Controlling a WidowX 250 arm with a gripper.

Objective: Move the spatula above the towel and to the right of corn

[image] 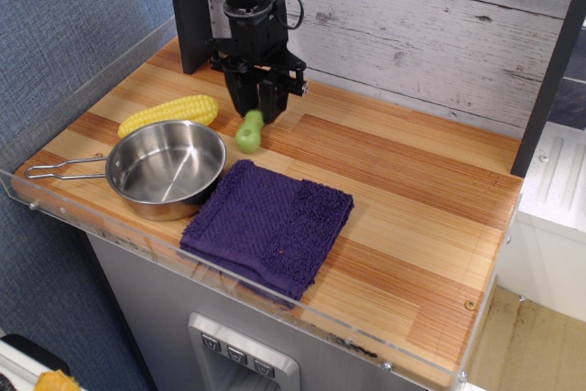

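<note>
Spatula (248, 133) blade hidden inside gripper (255, 109), which is opening to let it go; one corn (168, 114), one towel (268, 225), one pan (166, 167)

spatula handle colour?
Lime green; the spatula handle hangs below the gripper, shown in the only view, observation.image.

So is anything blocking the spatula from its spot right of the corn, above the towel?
Nothing visible does. The end effector is releasing the spatula over bare wood between the corn and towel; the pan sits off left.
</note>
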